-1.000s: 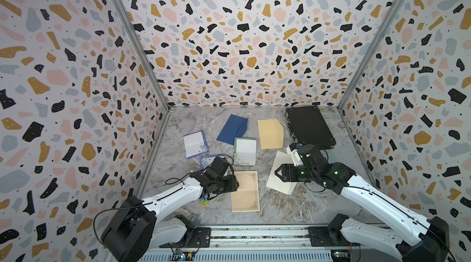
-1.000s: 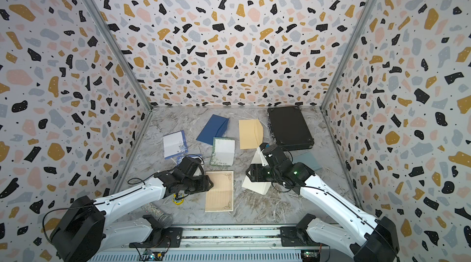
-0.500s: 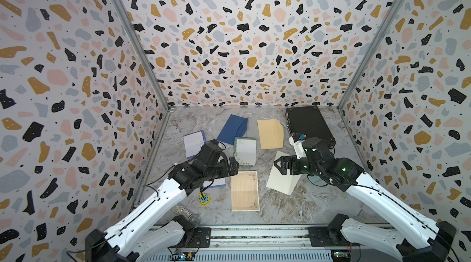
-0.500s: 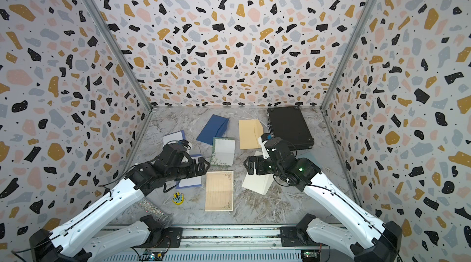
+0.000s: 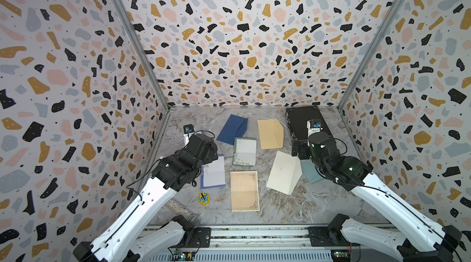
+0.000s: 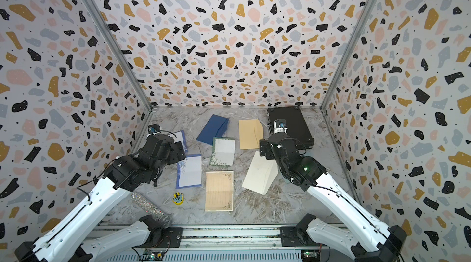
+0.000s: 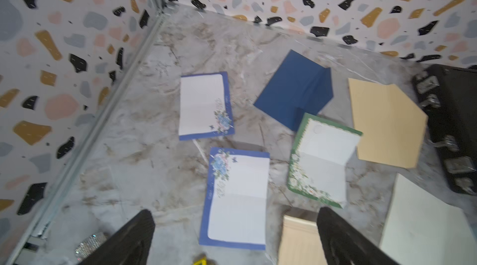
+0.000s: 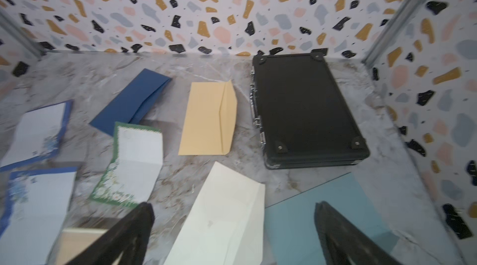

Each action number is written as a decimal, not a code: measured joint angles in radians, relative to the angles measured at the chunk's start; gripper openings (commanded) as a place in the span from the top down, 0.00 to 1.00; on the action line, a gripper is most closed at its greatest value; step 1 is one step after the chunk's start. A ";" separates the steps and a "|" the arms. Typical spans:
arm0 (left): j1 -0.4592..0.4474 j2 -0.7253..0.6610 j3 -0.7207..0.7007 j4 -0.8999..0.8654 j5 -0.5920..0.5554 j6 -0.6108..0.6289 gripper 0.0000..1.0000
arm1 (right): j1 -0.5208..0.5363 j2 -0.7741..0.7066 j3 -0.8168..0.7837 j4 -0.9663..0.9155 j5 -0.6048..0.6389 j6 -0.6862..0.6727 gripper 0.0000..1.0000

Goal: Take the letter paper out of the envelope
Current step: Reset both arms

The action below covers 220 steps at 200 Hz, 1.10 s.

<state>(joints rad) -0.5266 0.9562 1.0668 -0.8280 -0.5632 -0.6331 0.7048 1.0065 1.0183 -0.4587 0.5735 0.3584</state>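
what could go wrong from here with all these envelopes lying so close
The green-bordered paper overlaps the navy envelope, so a pinch there may drag both. The cream envelope lies against the teal envelope; the open right gripper could catch the wrong one.

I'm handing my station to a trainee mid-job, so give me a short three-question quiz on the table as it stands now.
1. True or false: the left gripper and the right gripper are each gripping a sheet.
2. Which of these lies closest beside the black case? A) navy envelope B) tan envelope C) lined sheet
3. Fill in: ___ blue-bordered sheets lie on the table.

Key: 1 false, both stand open and hold nothing; 2 B; 3 two.
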 measured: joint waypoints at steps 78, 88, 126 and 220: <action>0.376 0.066 -0.525 0.680 0.008 0.364 0.01 | -0.264 0.034 -0.394 0.388 0.092 -0.195 0.00; 0.388 0.103 -0.590 0.793 0.014 0.395 0.01 | -0.298 0.036 -0.454 0.439 0.087 -0.212 0.00; 0.425 0.302 -0.669 1.050 0.072 0.468 0.01 | -0.400 0.079 -0.644 0.665 0.055 -0.287 0.00; 0.573 0.541 -0.829 1.670 0.276 0.514 0.01 | -0.571 0.433 -0.749 1.330 -0.207 -0.391 0.00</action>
<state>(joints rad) 0.0467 1.4967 0.2379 0.8417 -0.2874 -0.1188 0.1333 1.4399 0.2695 0.8711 0.3668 -0.0322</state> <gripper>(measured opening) 0.993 0.996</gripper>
